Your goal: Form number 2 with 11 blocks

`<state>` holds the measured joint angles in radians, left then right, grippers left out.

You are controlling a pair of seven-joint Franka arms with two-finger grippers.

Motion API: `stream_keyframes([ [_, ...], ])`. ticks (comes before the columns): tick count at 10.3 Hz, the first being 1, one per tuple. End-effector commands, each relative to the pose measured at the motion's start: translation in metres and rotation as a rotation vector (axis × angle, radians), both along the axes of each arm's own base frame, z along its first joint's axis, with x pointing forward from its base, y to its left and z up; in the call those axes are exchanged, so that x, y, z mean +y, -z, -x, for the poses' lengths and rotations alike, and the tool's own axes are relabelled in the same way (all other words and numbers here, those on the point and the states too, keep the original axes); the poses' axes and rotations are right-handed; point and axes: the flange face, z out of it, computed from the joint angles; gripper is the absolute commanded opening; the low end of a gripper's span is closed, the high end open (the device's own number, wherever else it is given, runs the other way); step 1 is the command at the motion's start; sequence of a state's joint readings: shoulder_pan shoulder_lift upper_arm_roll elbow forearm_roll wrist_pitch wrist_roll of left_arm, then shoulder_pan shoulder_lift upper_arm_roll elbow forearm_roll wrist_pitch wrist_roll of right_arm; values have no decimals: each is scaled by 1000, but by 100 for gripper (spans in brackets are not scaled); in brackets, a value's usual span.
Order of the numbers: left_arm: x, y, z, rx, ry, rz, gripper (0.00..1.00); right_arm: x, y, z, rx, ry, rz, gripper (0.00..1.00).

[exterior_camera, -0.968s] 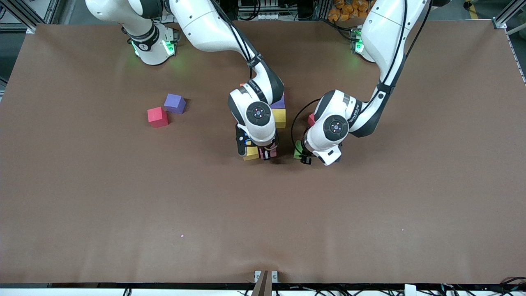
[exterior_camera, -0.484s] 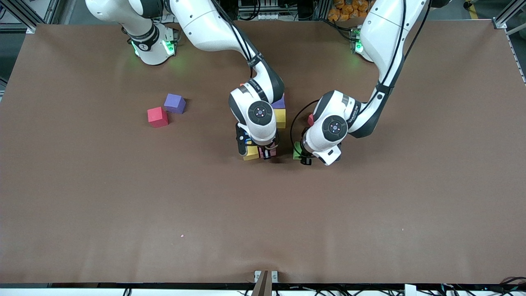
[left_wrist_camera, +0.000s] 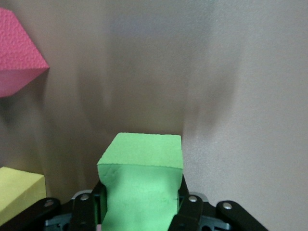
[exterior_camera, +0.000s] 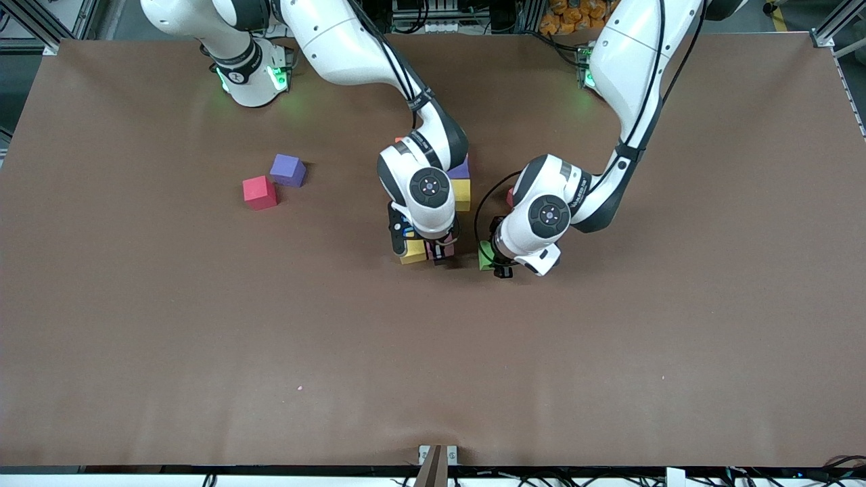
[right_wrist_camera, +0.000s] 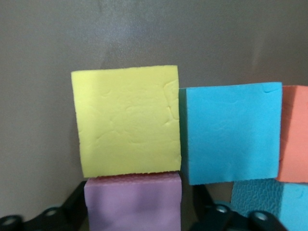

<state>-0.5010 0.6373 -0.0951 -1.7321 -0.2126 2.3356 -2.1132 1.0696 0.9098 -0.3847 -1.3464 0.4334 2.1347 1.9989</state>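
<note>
While the left gripper [left_wrist_camera: 139, 211] clamps the small green foam cube [left_wrist_camera: 142, 185] beside the digit, the right gripper [exterior_camera: 438, 256], apparently just opened, straddles the pink foam cube [right_wrist_camera: 133, 202]; lifting crookedly could drag it from the touching yellow foam cube [right_wrist_camera: 126, 126].

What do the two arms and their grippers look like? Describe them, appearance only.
Both arms have glossy white shells with dark grey joint sections and black cables running along them. Each wrist carries a round black cap with a small coloured centre. Green lights glow at both bases. The left gripper and the right gripper are black, with bolted finger mounts.
</note>
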Motion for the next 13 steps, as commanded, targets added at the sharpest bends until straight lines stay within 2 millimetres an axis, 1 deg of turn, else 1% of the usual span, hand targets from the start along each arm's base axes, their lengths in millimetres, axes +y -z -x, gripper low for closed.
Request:
stream_keyframes([
  [1,-14,-2,3,5,-42,16,28,5,-7,1,0,2,4,100],
  [2,-24,-2,10,4,-36,16,28,5,-7,4,21,0,15,100],
  [3,-31,-3,16,1,-22,10,28,5,-12,5,35,-1,19,100],
  [4,-35,-7,18,-3,-15,13,28,7,-19,5,32,-2,10,100],
  [5,-35,-7,18,-5,-14,12,28,8,-20,6,36,-1,5,100],
  [6,-45,-6,25,-9,6,11,28,8,-21,7,50,-3,13,100],
  [8,-45,-8,23,-21,5,15,28,12,-37,2,48,-10,10,100],
  [10,-45,-8,23,-21,4,16,28,6,-45,-8,46,-9,10,100],
  [12,-46,-7,24,-20,5,16,28,-6,-58,-22,33,-34,-1,100],
  [13,-47,-6,25,-22,8,17,28,-15,-63,-30,32,-61,-8,100],
])
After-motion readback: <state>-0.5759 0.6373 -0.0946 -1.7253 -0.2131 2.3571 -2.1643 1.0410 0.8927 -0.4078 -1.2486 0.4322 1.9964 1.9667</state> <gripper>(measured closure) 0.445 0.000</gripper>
